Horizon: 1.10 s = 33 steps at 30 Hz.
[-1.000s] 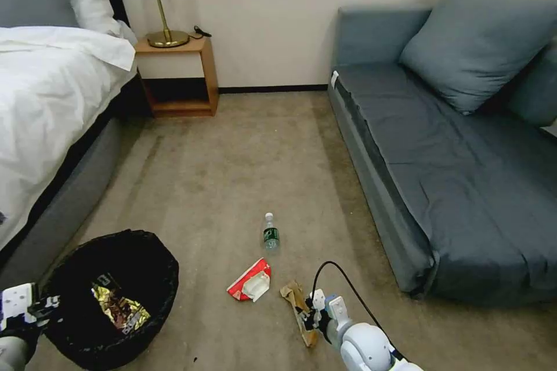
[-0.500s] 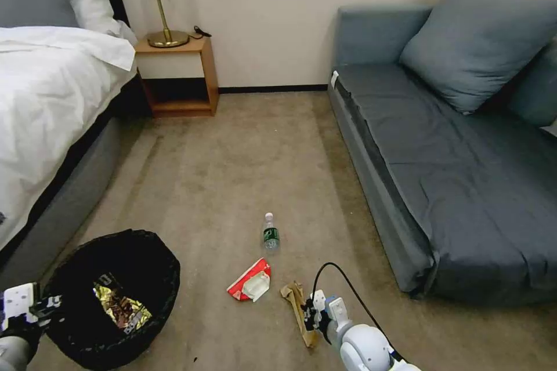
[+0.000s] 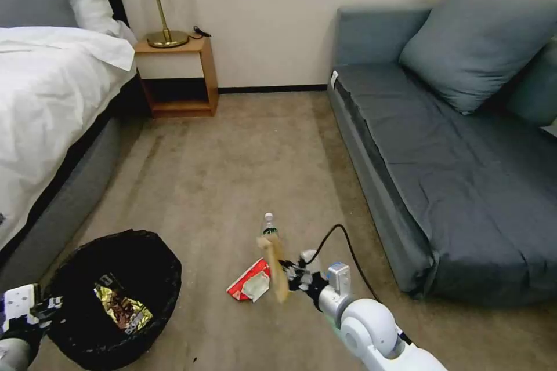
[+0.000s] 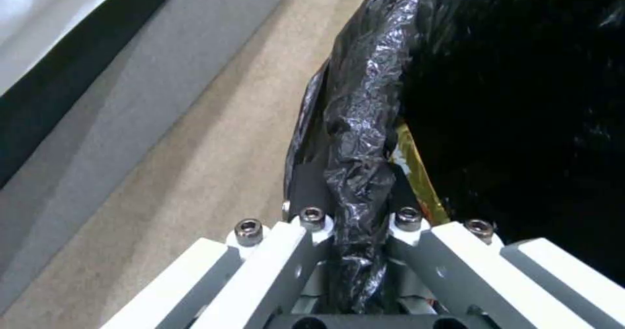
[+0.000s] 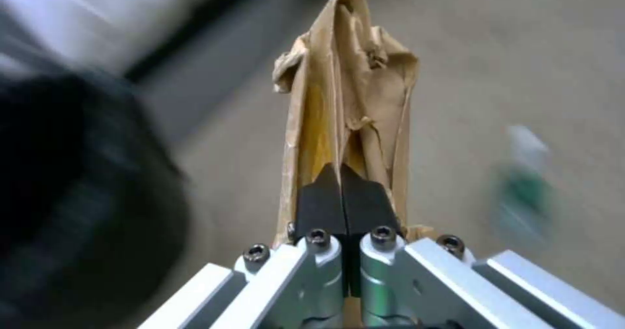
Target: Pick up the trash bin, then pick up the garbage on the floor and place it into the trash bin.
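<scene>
The black trash bin [image 3: 110,295] sits at the lower left with a gold-yellow wrapper [image 3: 122,308] inside. My left gripper [image 4: 355,209] is shut on the bin's bag-lined rim [image 4: 355,138]. My right gripper [image 3: 288,275] is shut on a crumpled brown paper bag [image 3: 274,266], held up off the carpet; the right wrist view shows the bag [image 5: 348,104] pinched between the black pads [image 5: 319,202]. A red-and-white carton [image 3: 249,285] lies on the floor just left of the bag. A small clear bottle [image 3: 268,225] with a green label lies behind it.
A white bed [image 3: 46,104] runs along the left and a grey-blue sofa [image 3: 452,156] along the right. A wooden nightstand [image 3: 180,72] with a brass lamp [image 3: 165,37] stands at the far wall. Open carpet [image 3: 243,156] stretches between them.
My right gripper has lifted the brown paper bag off the carpet and swung it up and to the left, towards the carton. The bin and left gripper have stayed put.
</scene>
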Available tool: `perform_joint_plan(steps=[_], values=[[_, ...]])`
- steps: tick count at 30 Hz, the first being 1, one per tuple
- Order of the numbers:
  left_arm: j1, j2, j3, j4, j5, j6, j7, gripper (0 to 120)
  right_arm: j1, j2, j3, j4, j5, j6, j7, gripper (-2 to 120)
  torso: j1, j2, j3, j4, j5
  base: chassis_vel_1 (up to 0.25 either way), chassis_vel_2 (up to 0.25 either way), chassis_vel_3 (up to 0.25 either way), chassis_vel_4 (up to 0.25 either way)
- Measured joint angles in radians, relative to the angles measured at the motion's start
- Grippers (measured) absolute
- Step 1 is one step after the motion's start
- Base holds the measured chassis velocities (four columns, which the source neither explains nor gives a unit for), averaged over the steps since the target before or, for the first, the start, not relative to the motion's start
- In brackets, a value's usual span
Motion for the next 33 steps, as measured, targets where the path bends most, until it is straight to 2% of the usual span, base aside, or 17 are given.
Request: perform_joint_plan(steps=[4, 8, 12, 14, 15, 17, 18, 21, 24, 33], values=[[0.011, -0.01, -0.003, -0.005, 0.004, -0.003, 0.0, 4, 0.122, 0.033, -0.16, 0.021, 0.007, 0.103, -0.01, 0, 0.0, 0.0, 0.0, 0.0001, 0.0001, 0.0, 0.0, 0.0, 0.0], [0.015, -0.013, -0.005, -0.006, 0.005, -0.004, 0.001, 4, 0.207, 0.046, -0.242, -0.007, 0.038, 0.136, -0.012, 0, 0.0, 0.0, 0.0, 0.0003, 0.0001, 0.0, 0.0, 0.0, 0.0], [0.017, -0.014, -0.008, -0.006, 0.005, -0.004, 0.002, 4, 0.356, 0.112, -0.382, -0.103, 0.081, 0.196, -0.005, 0, 0.0, 0.0, 0.0, 0.0003, -0.0002, 0.0, 0.0, 0.0, 0.0], [0.017, -0.014, -0.008, -0.006, 0.005, -0.004, 0.002, 4, 0.356, 0.112, -0.382, -0.103, 0.081, 0.196, -0.005, 0, 0.0, 0.0, 0.0, 0.0003, -0.0002, 0.0, 0.0, 0.0, 0.0], [0.013, -0.015, -0.006, -0.006, 0.005, -0.004, 0.002, 4, 0.415, 0.177, -0.43, -0.162, 0.086, 0.216, 0.009, 0, 0.0, 0.0, 0.0, 0.0003, -0.0001, 0.0, 0.0, 0.0, 0.0], [0.01, -0.015, -0.002, -0.006, 0.005, -0.003, 0.002, 4, 0.445, 0.237, -0.455, -0.208, 0.086, 0.229, 0.023, 0, 0.0, 0.0, 0.0, 0.0004, -0.0001, 0.0, 0.0, 0.0, 0.0], [0.01, -0.015, -0.002, -0.006, 0.005, -0.003, 0.002, 4, 0.445, 0.237, -0.455, -0.208, 0.086, 0.229, 0.023, 0, 0.0, 0.0, 0.0, 0.0004, -0.0001, 0.0, 0.0, 0.0, 0.0], [0.006, -0.015, 0.001, -0.006, 0.005, 0.0, 0.002, 4, 0.465, 0.328, -0.487, -0.281, 0.066, 0.241, 0.041, 0, 0.0, 0.0, 0.0, 0.0003, -0.0002, 0.0, 0.0, 0.0, 0.0], [0.006, -0.014, 0.001, -0.008, 0.005, 0.001, 0.003, 4, 0.463, 0.363, -0.498, -0.312, 0.046, 0.242, 0.048, 0, 0.0, 0.0, 0.0, 0.0003, -0.0002, 0.0, 0.0, 0.0, 0.0], [0.008, -0.007, -0.002, -0.011, -0.001, 0.002, 0.005, 4, 0.413, 0.365, -0.514, -0.324, -0.009, 0.241, 0.07, 0, 0.0, 0.0, 0.0, 0.0001, -0.0001, 0.0, 0.0, 0.0, 0.0]])
